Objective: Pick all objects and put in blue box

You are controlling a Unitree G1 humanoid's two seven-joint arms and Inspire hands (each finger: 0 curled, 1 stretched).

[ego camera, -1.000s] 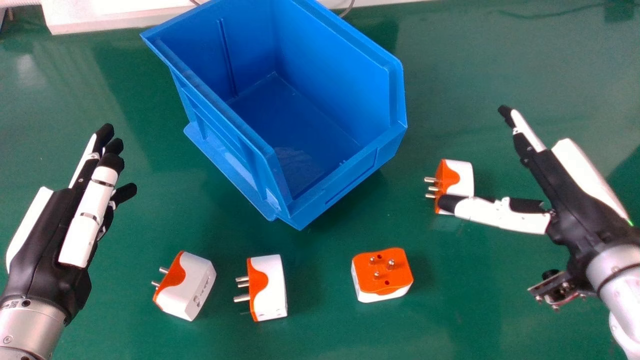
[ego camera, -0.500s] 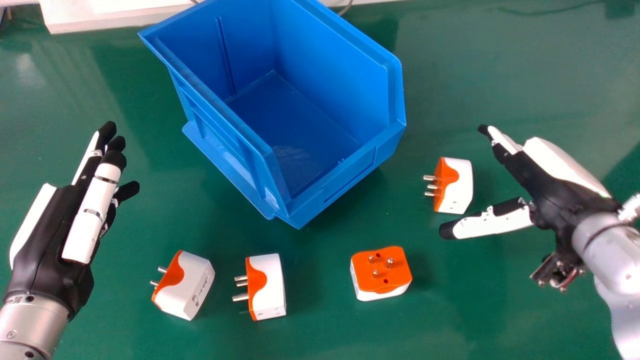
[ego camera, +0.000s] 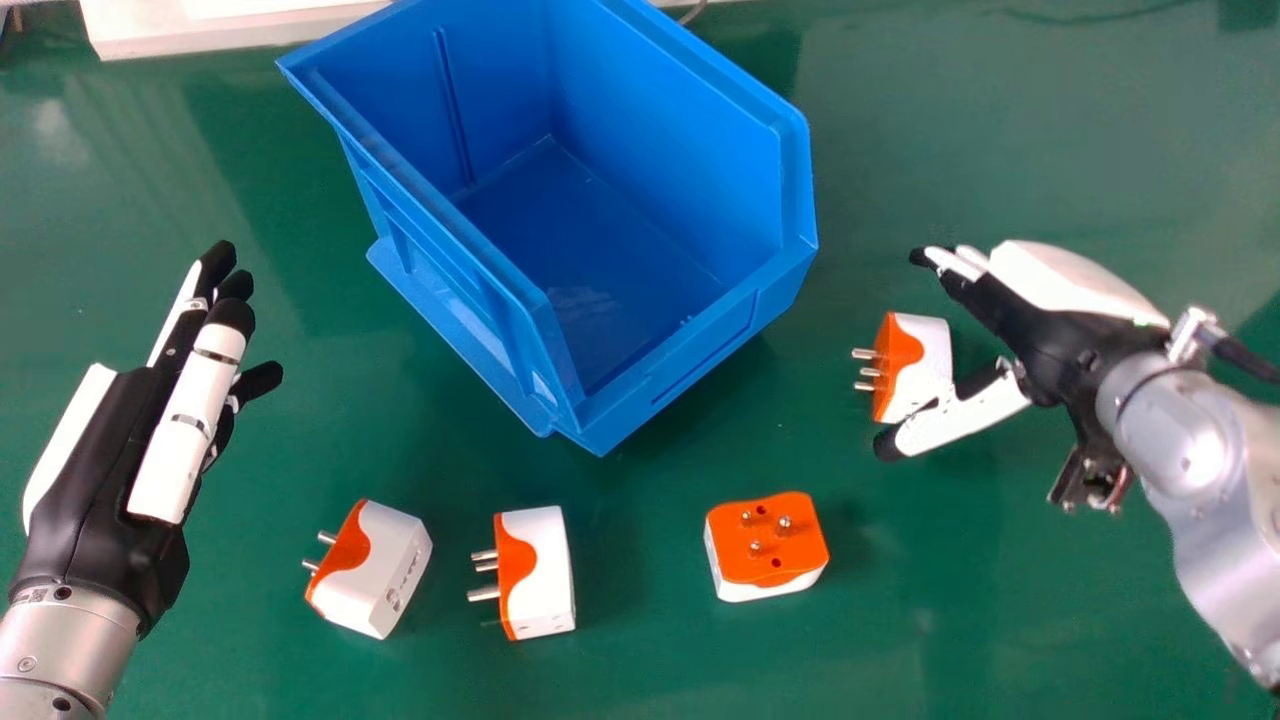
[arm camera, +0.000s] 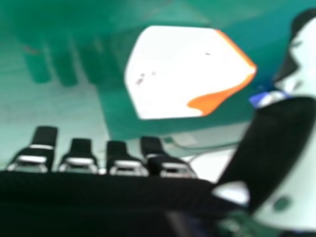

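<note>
Right hand (ego camera: pixel 1035 325) beside orange-and-white plug (ego camera: pixel 922 368), fingers (arm camera: pixel 116 150) open | left hand (ego camera: pixel 85 480), fingers open | advice: centre plug between thumb (ego camera: pixel 960 422) and fingers, close evenly, lift clear of blue box (ego camera: pixel 700 345)

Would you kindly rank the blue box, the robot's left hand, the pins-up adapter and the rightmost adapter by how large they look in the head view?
1. Blue box
2. Left hand
3. Pins-up adapter and rightmost adapter: too alike to rank; the right hand partly covers the latter.
</note>
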